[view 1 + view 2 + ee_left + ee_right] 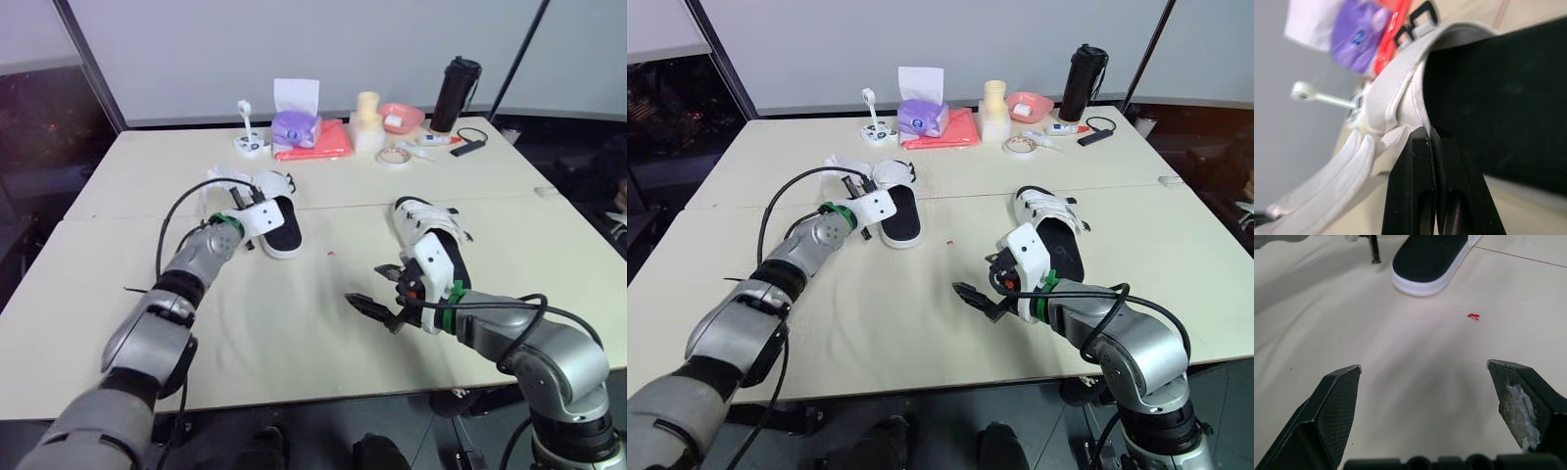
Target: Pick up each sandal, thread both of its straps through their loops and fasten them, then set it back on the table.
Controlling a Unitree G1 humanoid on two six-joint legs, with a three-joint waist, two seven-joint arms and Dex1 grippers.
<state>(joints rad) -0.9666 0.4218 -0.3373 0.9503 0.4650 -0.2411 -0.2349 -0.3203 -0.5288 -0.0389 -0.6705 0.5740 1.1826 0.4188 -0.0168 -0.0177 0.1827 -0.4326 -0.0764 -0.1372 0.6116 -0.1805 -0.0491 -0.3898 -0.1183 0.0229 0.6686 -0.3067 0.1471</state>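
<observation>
Pinching the strap [1396, 93] of the sandal [282, 230] in the clamped left gripper [1429, 133]; holding the right gripper [1423, 367] spread wide, well apart.

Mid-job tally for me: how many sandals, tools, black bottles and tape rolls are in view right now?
Sandals: 2 (left sandal, its strap pinched in the shut left tool; right sandal, lying free on the table)
Tools: 2 (the right tool is open above bare table)
Black bottle: 1
Tape roll: 1
Total: 6
</observation>
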